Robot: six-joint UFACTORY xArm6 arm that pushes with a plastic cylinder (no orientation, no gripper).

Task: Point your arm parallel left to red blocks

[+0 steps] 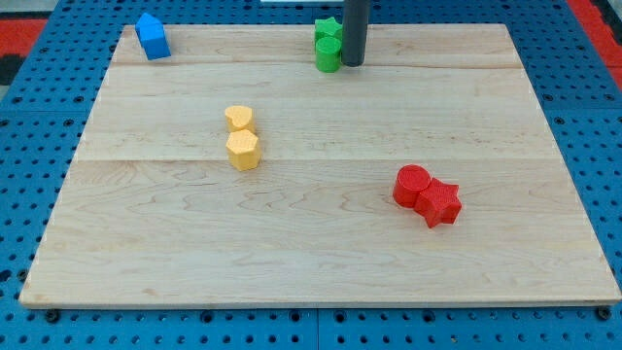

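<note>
Left to right: your yellow blocks [241,136] sit mid-board, my tip [352,64] touches the green blocks [328,45], holding nothing, and the red blocks [427,195] lie lower right. Sweeping down carelessly could drag the greens along.

A lab bench or robot test rig is suggested. A pale wooden board [321,243] is laid on a blue perforated base [29,117] whose regular holes are seen past every edge of the board, with red panels [19,29] visible beyond the top corners. Small coloured blocks, such as the blue one [152,36] near the top-left corner, are scattered on the board, and a dark rod [353,29] is seen at the top edge.
</note>
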